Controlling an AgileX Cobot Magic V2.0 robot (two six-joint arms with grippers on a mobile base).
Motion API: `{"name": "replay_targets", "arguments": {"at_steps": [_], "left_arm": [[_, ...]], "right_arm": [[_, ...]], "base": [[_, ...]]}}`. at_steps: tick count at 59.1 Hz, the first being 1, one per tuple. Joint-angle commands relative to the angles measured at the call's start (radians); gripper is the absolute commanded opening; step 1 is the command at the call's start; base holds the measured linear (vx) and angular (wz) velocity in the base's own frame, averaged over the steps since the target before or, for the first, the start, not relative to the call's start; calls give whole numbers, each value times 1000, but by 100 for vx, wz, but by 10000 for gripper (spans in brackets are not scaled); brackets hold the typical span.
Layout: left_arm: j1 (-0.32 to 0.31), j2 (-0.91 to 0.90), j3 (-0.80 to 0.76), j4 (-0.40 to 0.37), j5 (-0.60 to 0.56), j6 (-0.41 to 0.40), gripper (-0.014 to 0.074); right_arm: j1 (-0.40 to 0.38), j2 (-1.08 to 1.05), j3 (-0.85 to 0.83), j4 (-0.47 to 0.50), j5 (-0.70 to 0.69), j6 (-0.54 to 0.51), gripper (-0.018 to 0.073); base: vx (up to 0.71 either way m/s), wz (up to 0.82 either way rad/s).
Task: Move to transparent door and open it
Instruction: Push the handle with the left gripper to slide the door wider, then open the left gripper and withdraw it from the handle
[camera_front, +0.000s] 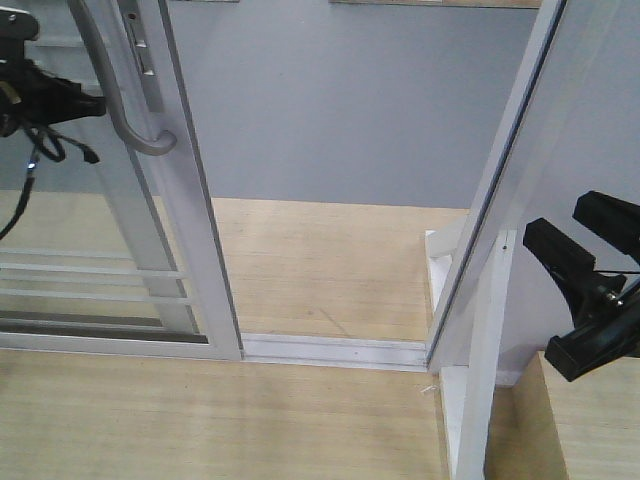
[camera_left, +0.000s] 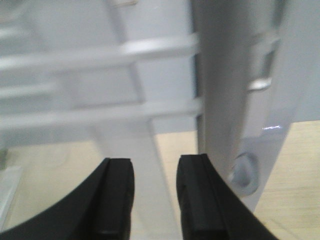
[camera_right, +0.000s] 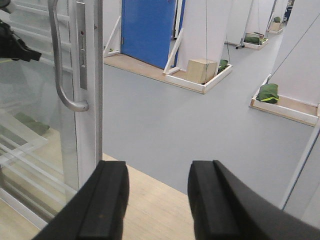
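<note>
In the front view you saw the transparent door (camera_front: 150, 230) standing at the left of the frame, slid clear of the white jamb (camera_front: 500, 200) on the right, so that a wide gap lay between them over the floor track (camera_front: 335, 350). The door's curved grey handle (camera_front: 120, 90) ran down its stile and ended in a hook just beside the frame, and thin horizontal white bars (camera_front: 90, 270) crossed the lower glass. Your left gripper (camera_front: 45, 100) sat at the left edge, level with the handle and near it, on the glass side; whether it touched the handle could not be determined. In the left wrist view, the fingers (camera_left: 116, 200) of that gripper stood apart with nothing between them, facing the blurred stile and bars at close range. Your right gripper (camera_front: 590, 290) hung at the right edge, beside the jamb and well apart from the door. The right wrist view showed its fingers (camera_right: 105, 205) also parted and empty, pointed through the opening toward grey floor (camera_right: 200, 130) and a blue panel (camera_right: 147, 30) beyond.
</note>
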Motion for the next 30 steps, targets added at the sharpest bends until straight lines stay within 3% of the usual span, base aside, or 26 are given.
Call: {"name": "replay_targets", "arguments": {"at_steps": [1,13,22,30], "left_arm": [[15,-104,37,-7,-102,3,349],[13,-195,160,17,-251,3,349],[13,-300,261,18,-308,-78,349],[13,-430,378,18,-346,-89,349]], "right_arm": [[-3,7,-27,-1,-64,-6,370],[-3,7,-27,-1,-55,-6,370],[-3,7,-27,-1,-57,-6,370],[-3,7,-27,-2,-58,-13,370]], "base": [[0,0],[0,0],[0,0],[0,0]]}}
